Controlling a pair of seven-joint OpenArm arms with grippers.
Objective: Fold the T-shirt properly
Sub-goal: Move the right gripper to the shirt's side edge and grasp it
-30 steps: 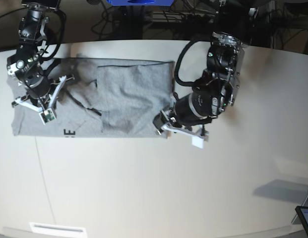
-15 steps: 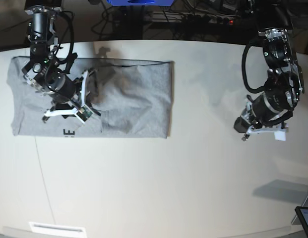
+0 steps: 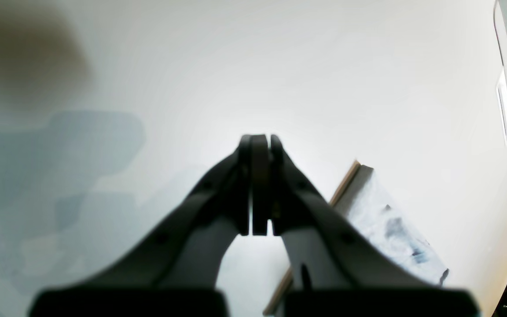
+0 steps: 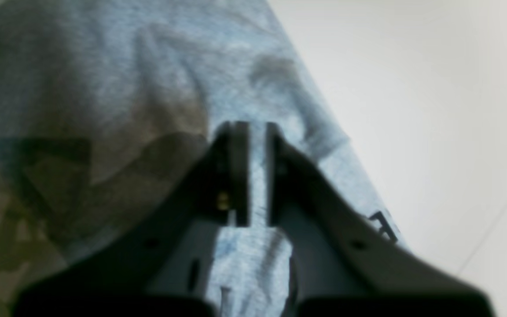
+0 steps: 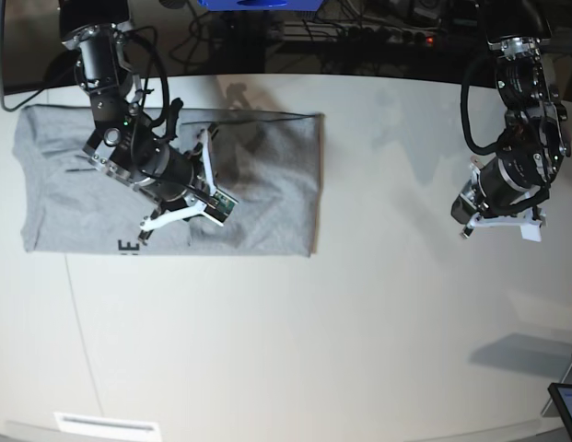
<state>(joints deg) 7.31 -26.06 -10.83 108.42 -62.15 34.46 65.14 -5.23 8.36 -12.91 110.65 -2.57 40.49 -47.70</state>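
The grey T-shirt (image 5: pixel 258 184) lies folded into a rectangle at the table's back left, with a black letter E (image 5: pixel 129 246) showing at its near edge. My right gripper (image 5: pixel 180 195) hovers over the shirt's middle. In the right wrist view the right gripper (image 4: pixel 258 132) is slightly open, nothing is pinched in it, and grey T-shirt cloth (image 4: pixel 104 88) lies below. My left gripper (image 5: pixel 499 219) is far to the right over bare table. In the left wrist view the left gripper (image 3: pixel 259 141) is shut and empty.
The white table (image 5: pixel 341 331) ends in cables and dark gear at the back. A white label (image 5: pixel 106 425) lies near the front left edge, and a screen corner (image 5: pixel 566 405) sits at the front right. The T-shirt's folded right edge shows in the left wrist view.
The left arm left the shirt's right edge and swung to the table's right side. The right arm moved rightward across the shirt, whose left part now lies flat.
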